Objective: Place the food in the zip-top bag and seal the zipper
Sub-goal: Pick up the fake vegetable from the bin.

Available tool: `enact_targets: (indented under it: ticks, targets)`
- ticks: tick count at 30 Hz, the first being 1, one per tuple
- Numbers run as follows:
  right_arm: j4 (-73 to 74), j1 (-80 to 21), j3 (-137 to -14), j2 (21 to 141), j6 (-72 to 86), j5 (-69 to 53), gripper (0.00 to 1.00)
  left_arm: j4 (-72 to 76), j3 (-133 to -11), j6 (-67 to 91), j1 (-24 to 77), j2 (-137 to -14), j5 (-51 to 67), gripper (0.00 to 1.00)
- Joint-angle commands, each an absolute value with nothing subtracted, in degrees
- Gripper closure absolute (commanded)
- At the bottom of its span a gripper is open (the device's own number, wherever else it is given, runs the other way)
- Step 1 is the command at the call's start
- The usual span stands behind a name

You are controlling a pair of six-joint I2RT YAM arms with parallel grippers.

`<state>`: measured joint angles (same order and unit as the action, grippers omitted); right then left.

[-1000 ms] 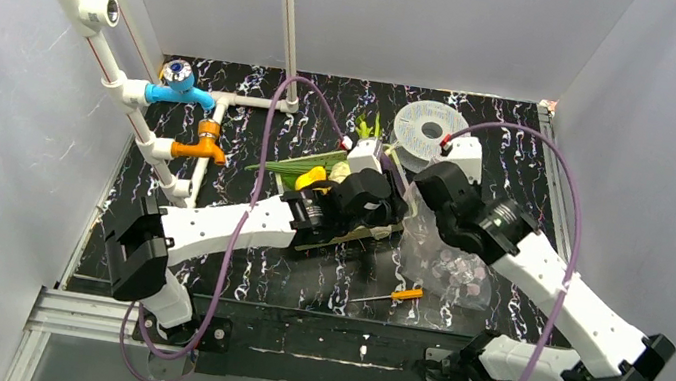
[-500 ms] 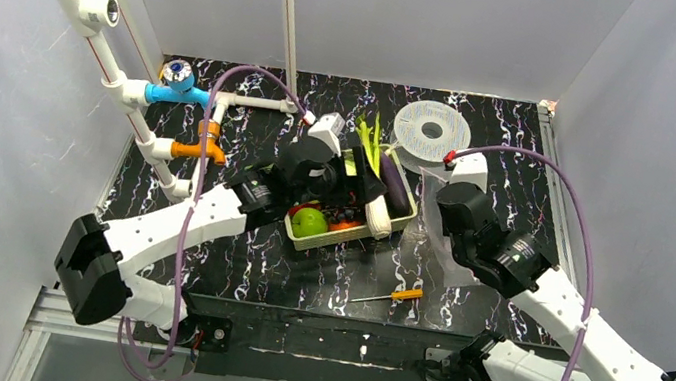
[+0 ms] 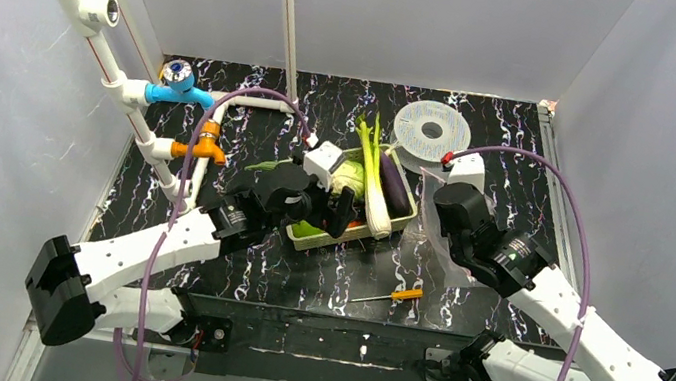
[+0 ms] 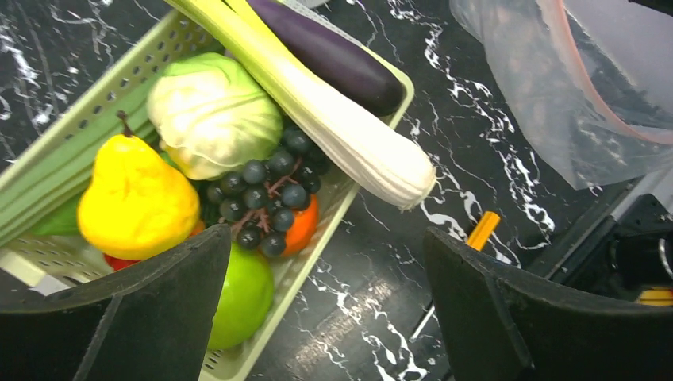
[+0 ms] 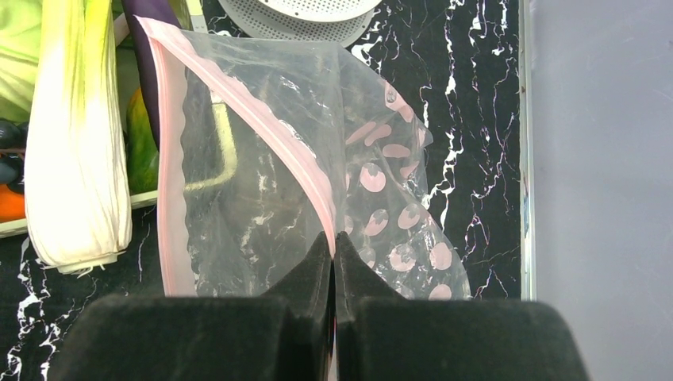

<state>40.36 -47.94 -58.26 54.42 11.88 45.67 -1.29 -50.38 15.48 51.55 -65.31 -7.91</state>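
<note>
you're at the pick-up step: no food shows in the zip-top bag [image 5: 278, 159] yet, and the zipper [image 5: 262, 127] isn't sealed.

your left gripper [image 4: 321, 246] hangs over the near end of the basket [image 3: 307, 236]. its jaws are spread wide and hold nothing. below it lie the green apple [image 4: 242, 294], a yellow pear [image 4: 135, 198], dark grapes [image 4: 266, 186] and the cabbage [image 4: 210, 111]. the leek [image 4: 317, 103] and eggplant [image 4: 333, 55] lie along the basket's 3 o'clock side.

your right gripper [image 5: 333, 246] is pinched closed on the bag's pink-red mouth strip. it holds the mouth up just at 3 o'clock of the basket, with the other lip hanging toward the leek. the spool [image 3: 431, 129] sits at 12 o'clock of the bag. the screwdriver [image 3: 394, 295] lies at 6 o'clock of the basket.

next, i judge you must drop the left gripper onto one piece. the apple or pear looks easiest, being on top and near. close on it, then carry it toward 3 o'clock into the held mouth. the leek overhangs the rim on that side, so lift clear of it.

against half a second ago, your left gripper has come from the basket's middle, by the leek, leftward to its near end. a second ago that arm lay right across the basket. your right arm has barely moved in the last half second.
</note>
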Motion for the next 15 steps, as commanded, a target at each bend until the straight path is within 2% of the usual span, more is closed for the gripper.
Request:
enact_targets:
  ticks: [1, 9, 15]
  targets:
    - [38.2, -47.64, -58.06, 52.83, 12.39, 45.96, 0.99, 1.37, -51.87, 12.37, 51.65, -65.24, -12.85, 0.1]
    - [38.21, -47.65, -57.91, 52.72, 12.55, 45.35, 0.99, -15.39, -62.25, 20.81, 50.62, -73.75, -21.6, 0.12]
    - [38.41, -47.64, -57.85, 52.5, 12.8, 45.09, 0.99, -16.87, -67.49, 31.42, 49.34, -78.82, -21.3, 0.13]
